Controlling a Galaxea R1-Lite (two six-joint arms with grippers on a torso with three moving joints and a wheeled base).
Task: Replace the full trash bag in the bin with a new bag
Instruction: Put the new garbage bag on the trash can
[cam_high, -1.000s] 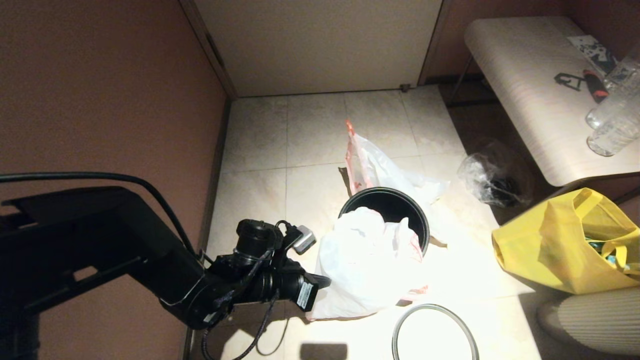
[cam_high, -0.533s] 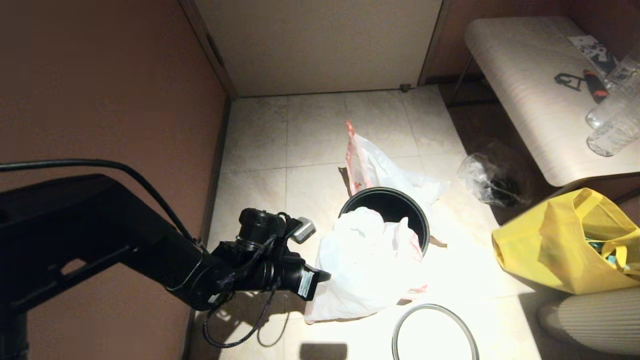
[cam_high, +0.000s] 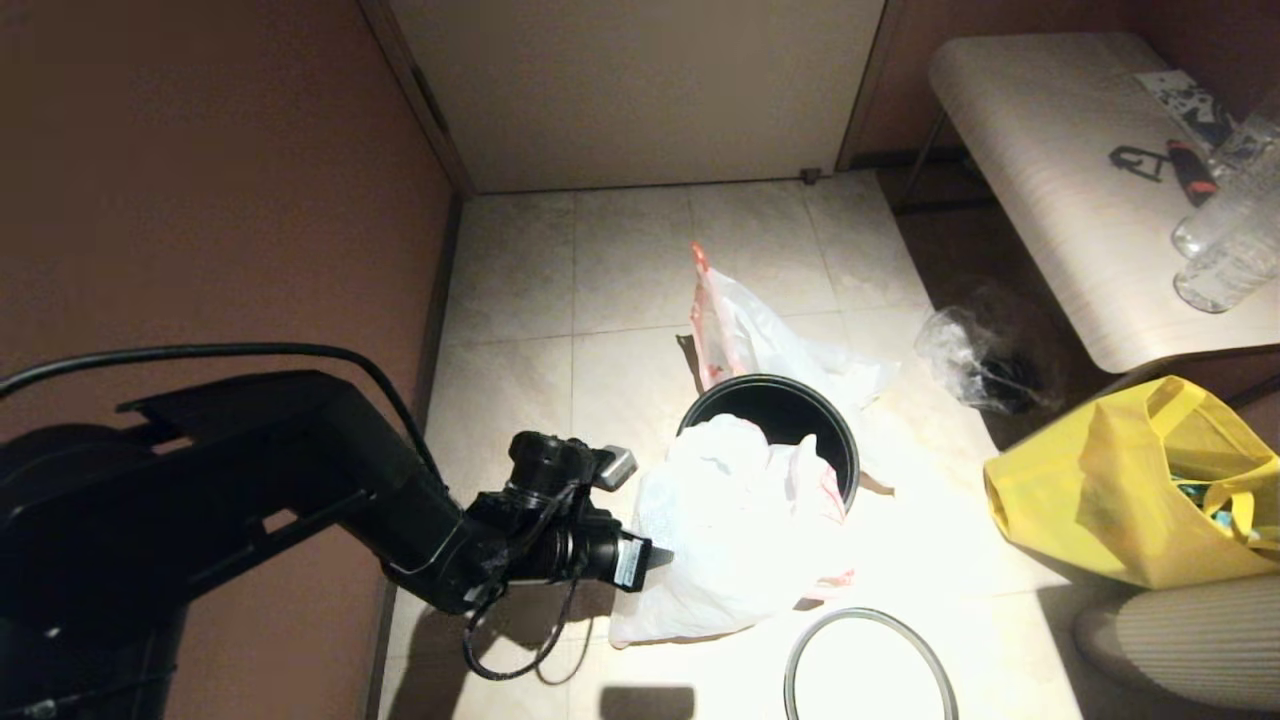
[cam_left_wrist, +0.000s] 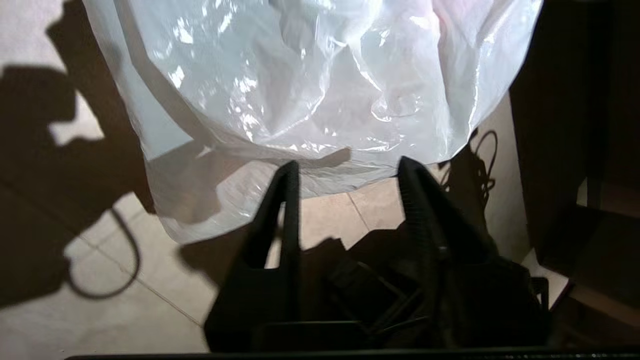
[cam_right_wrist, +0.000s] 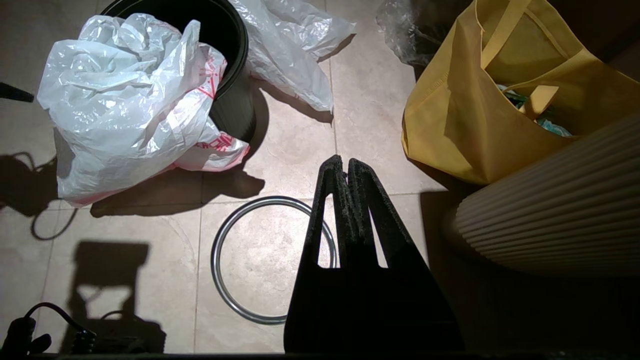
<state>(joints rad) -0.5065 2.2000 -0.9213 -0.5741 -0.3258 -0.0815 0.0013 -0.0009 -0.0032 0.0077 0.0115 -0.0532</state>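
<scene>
Presently the new bag (cam_high: 735, 525), milky crinkled film with red characters, drapes over the bin (cam_high: 800, 405) at its 7 o'clock lip, half inserted. Left tool (cam_high: 662, 558) sits open at the bag's 9 o'clock edge, likely to spread it. Right tool (cam_right_wrist: 346, 167), closed and empty, hovers above the thin grey hoop (cam_right_wrist: 235, 260) on the floor.

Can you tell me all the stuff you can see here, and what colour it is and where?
bin: one, black, on the floor, middle.
new bag: one, milky white with red print, draped over the bin's near edge onto the floor.
full bag: one, see-through with orange-pink handles, on the floor behind the bin.
hoop: one, grey, flat on the floor near the bin.
clear bag: one, dark contents, by the bench.
tote: one, yellow, on the right.
bench: one, pale, far right.
left gripper: open, at the new bag.
right gripper: shut, above the hoop.
</scene>
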